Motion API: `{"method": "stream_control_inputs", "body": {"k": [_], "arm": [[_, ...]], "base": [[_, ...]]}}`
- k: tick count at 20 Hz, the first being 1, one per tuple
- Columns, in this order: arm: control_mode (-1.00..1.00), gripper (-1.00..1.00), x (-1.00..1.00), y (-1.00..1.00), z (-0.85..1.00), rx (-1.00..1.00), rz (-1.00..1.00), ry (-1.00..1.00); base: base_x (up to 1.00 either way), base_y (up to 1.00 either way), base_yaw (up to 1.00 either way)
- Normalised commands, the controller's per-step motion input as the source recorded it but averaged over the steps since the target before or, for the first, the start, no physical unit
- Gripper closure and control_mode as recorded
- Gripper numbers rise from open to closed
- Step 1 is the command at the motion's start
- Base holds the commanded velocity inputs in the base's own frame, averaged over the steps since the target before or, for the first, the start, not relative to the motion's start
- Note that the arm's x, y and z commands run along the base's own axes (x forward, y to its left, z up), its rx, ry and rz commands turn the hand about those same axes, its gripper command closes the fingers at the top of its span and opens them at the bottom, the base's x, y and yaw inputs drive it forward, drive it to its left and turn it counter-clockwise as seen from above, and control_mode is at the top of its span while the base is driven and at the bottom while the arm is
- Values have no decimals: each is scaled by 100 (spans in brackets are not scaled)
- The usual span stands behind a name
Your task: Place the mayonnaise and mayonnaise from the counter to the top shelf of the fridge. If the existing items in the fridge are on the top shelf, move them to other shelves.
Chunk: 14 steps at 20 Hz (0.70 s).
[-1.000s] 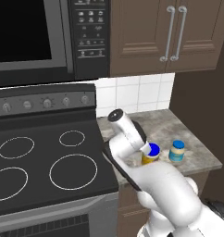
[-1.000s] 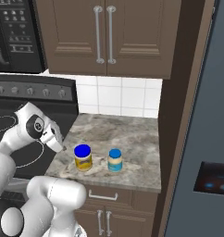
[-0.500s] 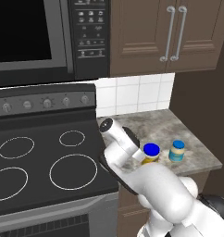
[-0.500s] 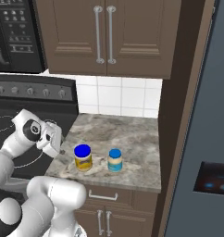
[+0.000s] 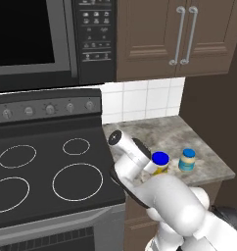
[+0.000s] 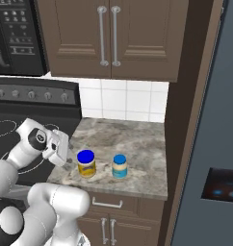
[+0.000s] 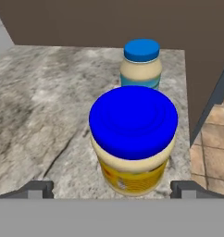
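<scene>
On counter [image 6: 137, 144], both mayonnaise jars [image 7: 133, 139] upright, lids up, seemingly untouched

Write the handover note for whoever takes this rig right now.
Gripper: open, holding nothing, low over the counter, lined up on the yellow-label mayonnaise jar, fingertips still short of it.
Smaller pale mayonnaise jar: upright beside the first, apart from it, nearer the fridge.
Done: neither jar picked up.
Left: grasp each jar, carry both to the fridge's top shelf; fridge interior cannot be seen from here.
</scene>
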Motion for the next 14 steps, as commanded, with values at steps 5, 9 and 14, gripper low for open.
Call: {"method": "stream_control_inputs", "body": {"k": [5, 9, 14], "arm": [[-100, -100, 1, -15, -9, 0, -2, 0], [-100, -100, 0, -22, -3, 0, -7, 0], [-100, -100, 0, -27, 0, 0, -11, 0]], "base": [[0, 0, 0], [0, 0, 0], [0, 0, 0]]}}
